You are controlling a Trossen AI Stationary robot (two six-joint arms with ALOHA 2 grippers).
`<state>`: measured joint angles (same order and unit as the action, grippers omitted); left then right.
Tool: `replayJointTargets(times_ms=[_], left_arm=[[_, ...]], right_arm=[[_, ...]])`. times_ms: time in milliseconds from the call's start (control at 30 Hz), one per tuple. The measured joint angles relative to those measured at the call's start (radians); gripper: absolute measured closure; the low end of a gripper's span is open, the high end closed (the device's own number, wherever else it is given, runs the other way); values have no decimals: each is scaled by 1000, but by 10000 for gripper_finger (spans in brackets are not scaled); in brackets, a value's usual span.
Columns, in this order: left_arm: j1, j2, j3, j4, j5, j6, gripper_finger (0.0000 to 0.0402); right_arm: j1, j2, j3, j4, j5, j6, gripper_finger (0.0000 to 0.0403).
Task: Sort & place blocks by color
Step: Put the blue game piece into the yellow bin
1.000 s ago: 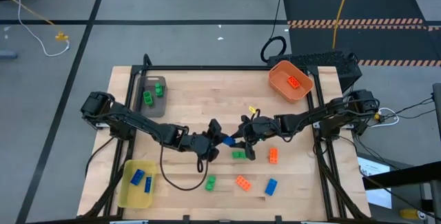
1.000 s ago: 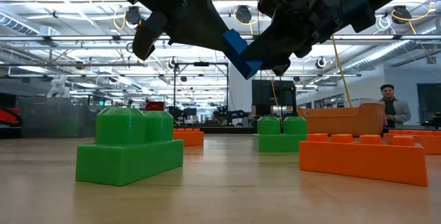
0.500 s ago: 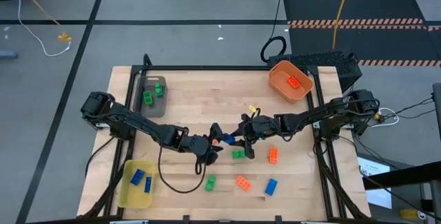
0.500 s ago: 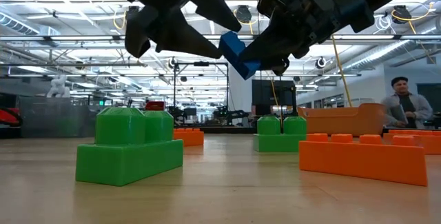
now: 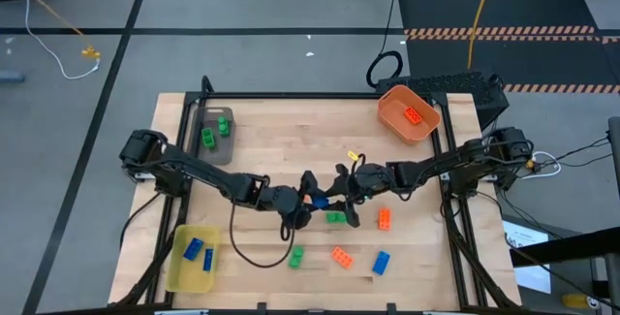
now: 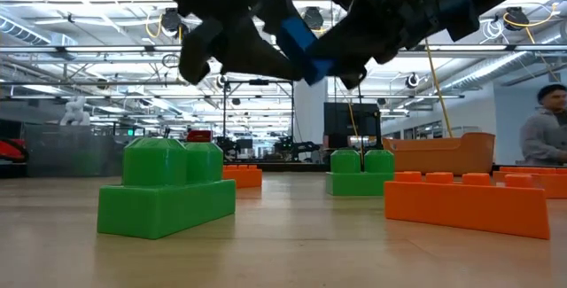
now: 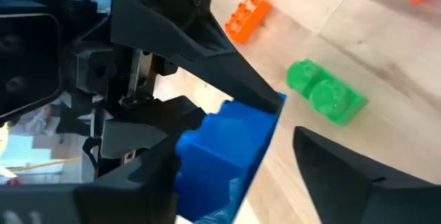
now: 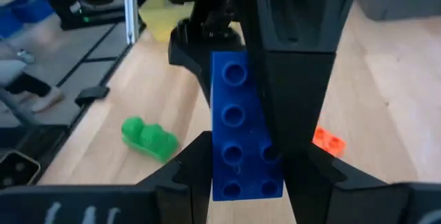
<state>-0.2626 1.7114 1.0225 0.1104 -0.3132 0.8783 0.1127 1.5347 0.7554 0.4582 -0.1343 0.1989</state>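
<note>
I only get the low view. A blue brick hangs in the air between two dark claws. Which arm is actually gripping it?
Observer: The right pincer. Its wrist view shows the blue block clamped between its two fingers.
Operator: And the other claw?
Observer: The left pincer is open, with a finger on either side of the block and a gap showing on one side.
Operator: Where do blue ones go?
Observer: From above, a yellow bin at a table corner on the left arm's side holds two blue blocks.
</note>
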Motion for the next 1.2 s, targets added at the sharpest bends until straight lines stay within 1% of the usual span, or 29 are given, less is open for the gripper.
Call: replayJointTargets(times_ms=[100,233,400,533,600,667,733,800,900,1000,1100,1200], left_arm=[[-4,46,1,39,-8,12,189],[-9,68,2,61,-33,11,241],[-16,61,0,52,-82,25,303],[-16,61,0,41,-96,22,306],[-19,61,0,37,-114,11,306],[-31,56,0,31,-157,-1,306],[-47,36,0,1,-198,-10,306],[-62,11,-1,-39,-216,-31,306],[-90,-34,-3,-106,-229,-123,306],[-118,-93,-3,-204,-240,-285,306],[-149,-152,-2,-336,-235,-482,306],[-192,-205,-1,-479,-234,-658,306]], right_arm=[[1,1,-3,-36,0,1,275],[1,0,-2,-92,21,-3,275],[-3,-2,-12,-61,19,-2,275],[-4,0,-14,-51,20,-8,274],[-4,-1,-14,-51,26,-12,266],[-4,0,-14,-47,38,-13,253],[-4,0,-13,-36,76,-17,234],[-3,-4,-12,-35,116,-25,213],[4,-3,-14,-28,141,-26,181],[4,-4,-14,-28,162,-34,154],[1,1,-19,-59,175,-36,137],[1,-3,-17,-66,172,-36,131]])
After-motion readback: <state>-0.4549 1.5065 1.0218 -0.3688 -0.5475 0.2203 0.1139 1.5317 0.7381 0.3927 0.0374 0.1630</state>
